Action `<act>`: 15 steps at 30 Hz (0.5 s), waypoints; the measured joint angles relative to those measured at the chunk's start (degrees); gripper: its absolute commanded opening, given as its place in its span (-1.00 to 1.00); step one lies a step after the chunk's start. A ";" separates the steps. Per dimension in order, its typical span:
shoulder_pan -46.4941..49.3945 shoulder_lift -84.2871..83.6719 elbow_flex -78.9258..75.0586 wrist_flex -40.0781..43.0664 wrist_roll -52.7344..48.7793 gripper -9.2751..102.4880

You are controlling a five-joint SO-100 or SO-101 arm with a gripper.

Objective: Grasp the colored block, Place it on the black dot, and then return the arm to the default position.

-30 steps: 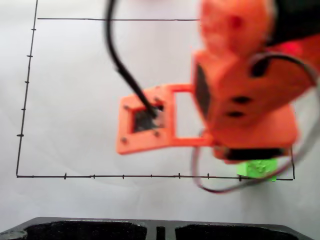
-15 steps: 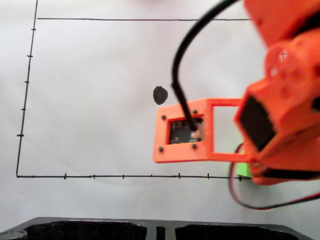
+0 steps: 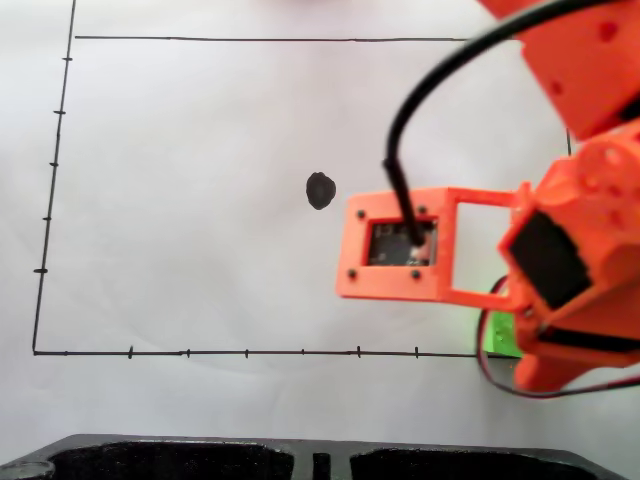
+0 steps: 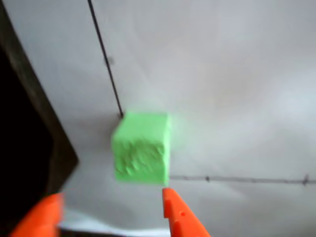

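Note:
The lime-green colored block [image 4: 142, 148] sits on white paper at a corner of the drawn border, just ahead of my fingertips in the wrist view. My gripper [image 4: 109, 205] is open, its two orange tips spread wider than the block and holding nothing. In the fixed view a green sliver of the block [image 3: 497, 335] peeks out from under the orange arm [image 3: 580, 270] at the lower right. The black dot [image 3: 320, 190] lies bare on the paper, left of the arm's framed camera module [image 3: 395, 245].
Thin black border lines with ticks [image 3: 200, 352] frame the white paper. A black object [image 3: 300, 458] runs along the bottom of the fixed view, and a dark edge [image 4: 29, 118] fills the left of the wrist view.
The arm has swung to the right in the fixed view, uncovering the black dot. The block shows less under the arm than a second ago.

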 measured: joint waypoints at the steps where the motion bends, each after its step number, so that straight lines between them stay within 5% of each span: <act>1: 0.00 0.00 0.00 -0.18 -0.09 -0.25; 15: 0.00 -2.55 -0.18 2.81 4.13 -0.20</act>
